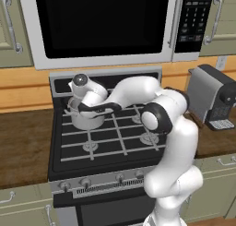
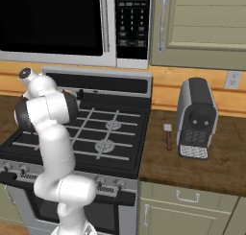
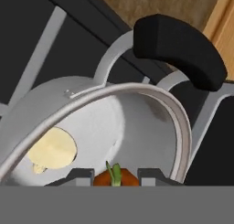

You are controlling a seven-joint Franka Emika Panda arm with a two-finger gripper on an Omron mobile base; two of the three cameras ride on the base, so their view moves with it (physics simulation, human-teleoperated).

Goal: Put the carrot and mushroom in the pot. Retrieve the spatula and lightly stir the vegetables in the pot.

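My hand (image 3: 115, 172) hangs right over the small shiny silver steel pot (image 3: 132, 122), and its two little dark tips sit narrow around the orange carrot with a green top (image 3: 114, 175). It looks like I am holding the carrot just inside the rim. Down in the pot lies a pale yellow round mushroom (image 3: 50, 150). The pot has a black-wrapped loop handle (image 3: 180, 47) on its far side.

The pot (image 1: 87, 120) stands on the back left burner of the black gas stove (image 1: 110, 142). The small spatula with a brown handle (image 2: 168, 135) lies well apart on the brown wooden worktop (image 2: 158, 157), just beside the grey coffee machine (image 2: 196, 116).

I think the carrot step is almost done. Next I need to open the hand so the carrot drops in, then lift up and reach far right for the spatula.
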